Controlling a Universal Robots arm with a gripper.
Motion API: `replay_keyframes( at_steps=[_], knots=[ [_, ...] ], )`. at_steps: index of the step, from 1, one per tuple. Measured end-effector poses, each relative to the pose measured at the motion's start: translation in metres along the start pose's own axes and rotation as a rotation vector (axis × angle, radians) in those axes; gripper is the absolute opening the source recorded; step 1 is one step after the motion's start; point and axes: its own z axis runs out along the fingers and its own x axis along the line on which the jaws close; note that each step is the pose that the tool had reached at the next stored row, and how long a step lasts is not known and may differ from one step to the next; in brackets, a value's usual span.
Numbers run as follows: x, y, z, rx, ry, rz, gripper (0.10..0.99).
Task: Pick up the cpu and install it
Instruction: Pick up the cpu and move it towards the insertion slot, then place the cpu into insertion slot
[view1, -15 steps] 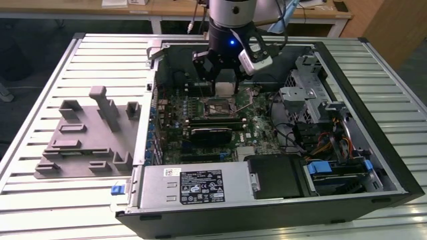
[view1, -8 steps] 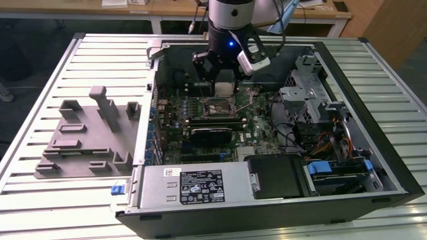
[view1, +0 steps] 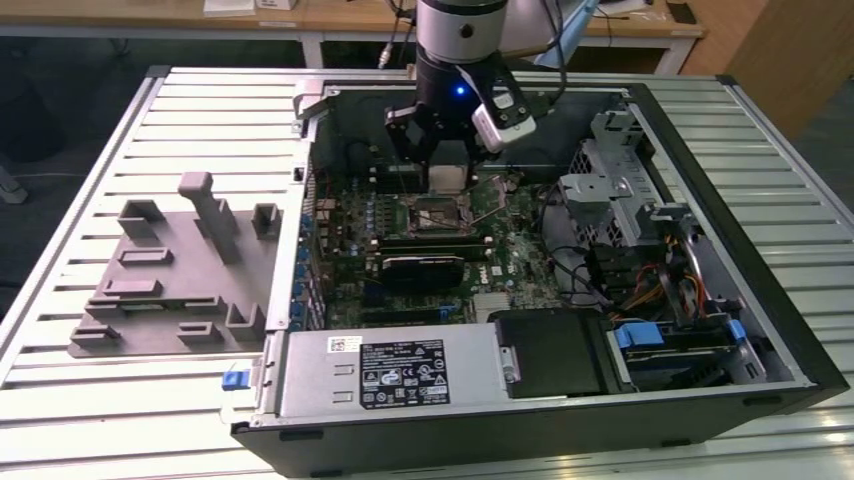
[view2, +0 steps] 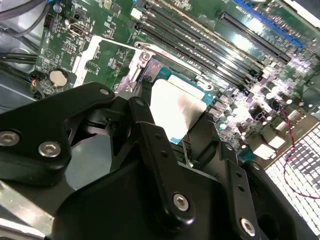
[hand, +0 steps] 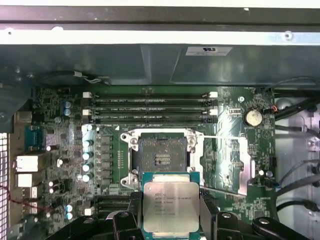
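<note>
Cpu (hand: 171, 207): small flat square, silvery lid, green rim. Metal face up, roughly level. Pinched at opposite edges by gripper (hand: 170, 216), off the board, just beside the open socket (hand: 161, 159).

A: Where is the exterior view?
B: High up — looking down into the open computer case (view1: 467, 440).
A: And the wrist views?
B: Close behind the fingers (hand: 207, 210) — both see the cpu (hand: 171, 207) between them and the green board (hand: 225, 135) beyond.

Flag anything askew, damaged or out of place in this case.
Nothing stands out. The hand holds the cpu square to the empty socket, just short of it; nothing nearby looks loose or damaged.
</note>
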Motion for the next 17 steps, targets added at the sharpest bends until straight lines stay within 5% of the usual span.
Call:
replay_keyframes(
  at_steps=[9,17],
  knots=[
    [0.0005,0.0109,0.0133,0.000,0.0001,-0.001,0.541],
    [0.0005,0.0117,0.0142,0.000,0.0001,-0.002,0.541]
  ],
)
